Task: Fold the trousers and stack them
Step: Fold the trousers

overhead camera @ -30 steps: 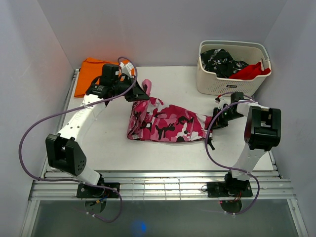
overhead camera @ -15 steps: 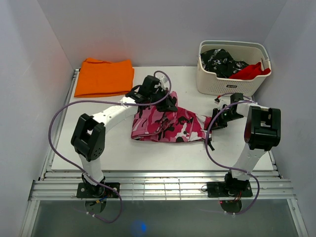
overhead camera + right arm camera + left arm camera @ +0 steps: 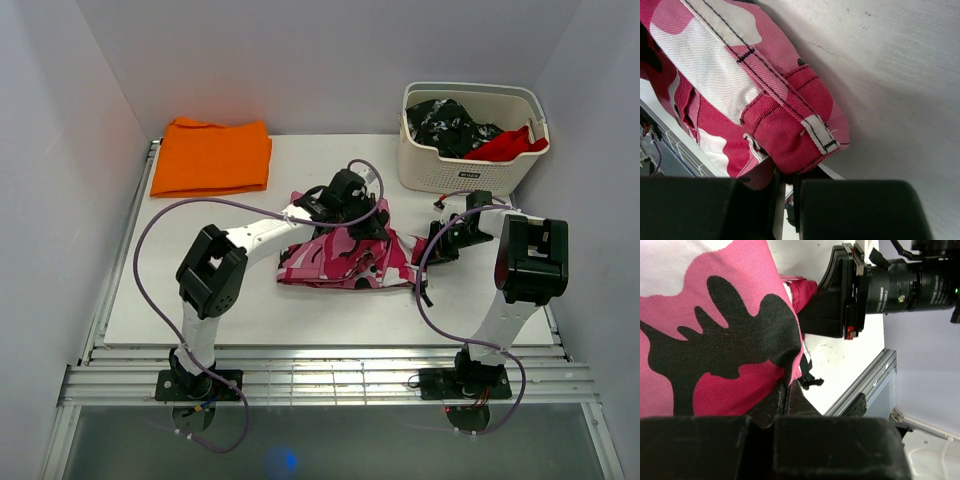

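Observation:
The pink, white and black camouflage trousers (image 3: 340, 258) lie doubled over on the white table (image 3: 167, 282), mid-right. My left gripper (image 3: 383, 226) reaches across from the left and is shut on a raised edge of the trousers (image 3: 715, 340); in the left wrist view the left gripper (image 3: 787, 389) pinches the cloth between closed jaws. My right gripper (image 3: 430, 247) holds the right end low on the table. In the right wrist view the right gripper (image 3: 790, 175) is shut on a stitched corner of the trousers (image 3: 775, 115). The two grippers are close together.
A folded orange cloth (image 3: 212, 155) lies at the back left. A white basket (image 3: 465, 170) at the back right holds a black-and-white speckled garment (image 3: 450, 125) and a red cloth (image 3: 510, 143). The right arm's wrist (image 3: 840, 295) shows just beyond the left gripper.
My left arm has swung from the back left to the right, carrying the trousers' end over the rest toward the right gripper. The trousers now form a shorter pile. The right arm has stayed put.

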Action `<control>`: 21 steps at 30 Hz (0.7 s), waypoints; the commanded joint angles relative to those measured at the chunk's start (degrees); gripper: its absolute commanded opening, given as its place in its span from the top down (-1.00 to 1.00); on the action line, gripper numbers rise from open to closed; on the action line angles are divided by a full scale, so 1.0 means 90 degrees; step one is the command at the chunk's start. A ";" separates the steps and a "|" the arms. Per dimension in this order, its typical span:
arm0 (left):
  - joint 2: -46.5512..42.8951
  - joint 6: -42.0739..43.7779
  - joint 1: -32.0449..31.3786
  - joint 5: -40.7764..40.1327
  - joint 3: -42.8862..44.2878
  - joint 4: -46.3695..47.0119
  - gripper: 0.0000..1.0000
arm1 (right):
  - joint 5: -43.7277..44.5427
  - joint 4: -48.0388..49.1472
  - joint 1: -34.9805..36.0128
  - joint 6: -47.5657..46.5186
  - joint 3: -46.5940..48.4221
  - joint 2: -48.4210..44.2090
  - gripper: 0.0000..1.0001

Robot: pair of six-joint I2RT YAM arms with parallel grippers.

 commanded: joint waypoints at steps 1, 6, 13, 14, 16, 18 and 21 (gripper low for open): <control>0.0060 -0.0259 -0.0126 -0.0134 0.0444 0.0307 1.00 | -0.0153 -0.0038 0.0095 0.0017 -0.0138 0.0106 0.84; 0.0441 -0.0347 -0.0252 -0.0163 0.0805 0.0346 1.00 | -0.0182 -0.0028 0.0095 0.0046 -0.0148 0.0067 0.84; 0.0724 -0.0474 -0.0428 -0.0300 0.1098 0.0395 1.00 | -0.0221 -0.0018 0.0095 0.0056 -0.0178 0.0057 0.84; 0.0753 -0.0474 -0.0467 -0.0300 0.1137 0.0414 1.00 | -0.0231 -0.0018 0.0095 0.0075 -0.0178 0.0047 0.84; 0.0841 -0.0503 -0.0477 -0.0349 0.1283 0.0415 1.00 | -0.0241 -0.0018 0.0095 0.0075 -0.0187 0.0028 0.84; 0.0900 -0.0542 -0.0497 -0.0388 0.1391 0.0405 1.00 | -0.0260 -0.0008 0.0095 0.0085 -0.0187 -0.0002 0.84; 0.1037 -0.0572 -0.0526 -0.0427 0.1615 0.0444 1.00 | -0.0289 -0.0018 0.0095 0.0095 -0.0216 -0.0011 0.84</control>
